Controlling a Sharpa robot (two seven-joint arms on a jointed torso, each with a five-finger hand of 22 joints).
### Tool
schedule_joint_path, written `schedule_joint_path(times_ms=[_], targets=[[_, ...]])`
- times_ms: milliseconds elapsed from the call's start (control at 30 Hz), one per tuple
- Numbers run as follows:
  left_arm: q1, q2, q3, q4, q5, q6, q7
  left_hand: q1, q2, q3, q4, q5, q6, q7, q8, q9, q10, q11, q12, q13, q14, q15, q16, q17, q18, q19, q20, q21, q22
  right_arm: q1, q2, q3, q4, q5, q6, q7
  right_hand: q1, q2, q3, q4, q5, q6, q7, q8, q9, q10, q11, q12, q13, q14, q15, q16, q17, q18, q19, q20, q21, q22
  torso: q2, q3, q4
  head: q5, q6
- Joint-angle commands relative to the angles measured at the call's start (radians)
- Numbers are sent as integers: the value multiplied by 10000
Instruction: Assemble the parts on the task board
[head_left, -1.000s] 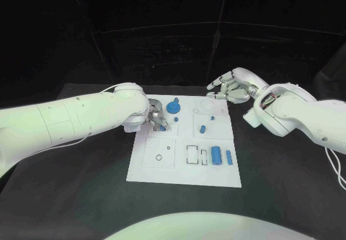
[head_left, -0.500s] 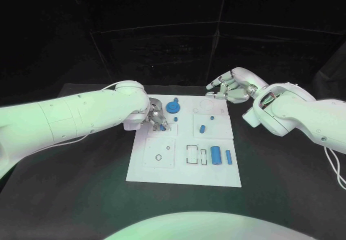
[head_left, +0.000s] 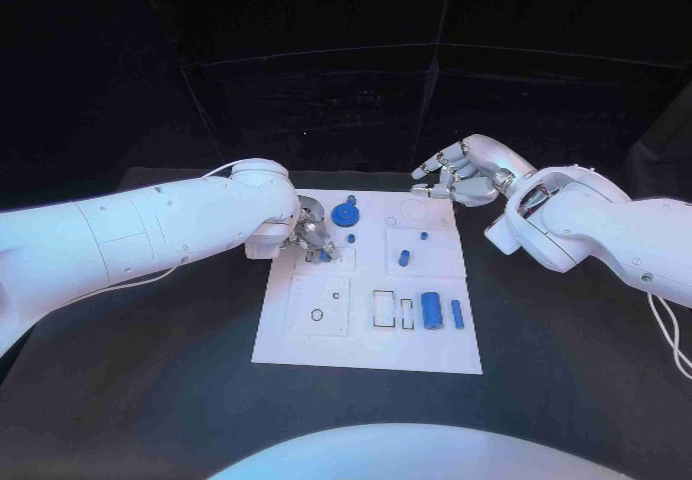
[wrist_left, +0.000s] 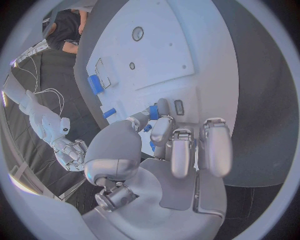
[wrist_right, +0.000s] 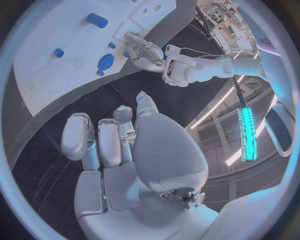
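My left hand (head_left: 313, 240) is largely covered by my own forearm in the head view; its fingertips (wrist_left: 157, 111) sit over a small blue part (wrist_left: 152, 113) on the task board (head_left: 368, 340), and the fingers hide too much of that part to tell its shape or whether it is gripped or merely touched; the recess beneath it cannot be seen. In the right wrist view, the board's far portion is cut off at about 10 o'clock by the circle's rim. My right hand (head_left: 456, 176) has its palm side turned away from the head camera; the tiny markings on the board's lower squares are too small to read.
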Motion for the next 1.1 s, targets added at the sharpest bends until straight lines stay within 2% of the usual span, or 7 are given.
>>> schedule_joint_path(times_ms=[33,167,267,533,833,1100], targets=[[-33,4,-35,-46,-75,304,-149,-88,23,-80,4,29,63,30,-41,-15,80,-14,55,11,1056,-62,32,2634,-75,54,-93,-40,252,19,13,6,9,20,25,53,-28,33,-53,15,28,-59,-7,51,-13,-47,-39,-52,-9,295,-56,-40,-7,82,-92,-1,-44,-11,-1,-3,2,1,-13],[-29,5,-35,-51,-73,322,-151,-150,-39,-236,2,29,79,31,-63,-25,81,-14,48,15,1056,-64,32,2634,-74,51,-95,-45,250,19,11,6,8,20,21,53,-28,33,-53,15,28,-59,-7,51,-13,-47,-39,-52,-9,295,-56,-40,-7,82,-92,-1,-44,-11,-1,-2,3,-2,-9],[-26,2,-35,-52,-73,300,-152,-369,-226,-598,90,26,107,40,-93,-39,77,-8,32,11,1056,-57,32,2634,-69,40,-94,-67,229,19,9,6,8,20,19,51,-21,35,-71,16,46,-63,-8,59,-13,-57,-40,-63,-27,294,-57,-51,-16,84,-94,-2,-51,-17,-1,-2,11,-2,-7],[-23,0,-35,-81,-67,163,-151,-497,-301,-976,146,29,120,33,-149,-61,56,-12,-21,-27,1056,-65,32,2634,-57,20,-97,-107,190,19,23,6,-3,20,17,53,-21,35,-71,16,46,-63,-8,59,-13,-57,-40,-63,-27,294,-57,-51,-16,84,-94,-2,-51,-17,-5,-4,9,13,1],[-23,0,-35,-88,-65,43,-151,-689,-671,-1589,188,31,79,57,-209,-72,-40,6,-193,-195,1056,-57,32,2634,-36,-19,-92,-187,107,19,25,6,-5,20,12,54,-21,35,-71,16,46,-63,-8,59,-13,-57,-40,-63,-27,294,-57,-51,-16,84,-94,-2,-51,-17,-2,-4,7,15,5],[-23,-13,-35,-65,-11,-144,-143,-692,-781,-1887,196,33,52,63,-234,-72,-89,11,-274,-271,1056,-57,32,2634,-23,-41,-88,-236,59,19,14,6,1,20,14,49,-21,35,-71,16,46,-63,-8,59,-13,-57,-40,-63,-27,294,-57,-51,-16,84,-94,-2,-51,-17,-7,2,7,18,3]])
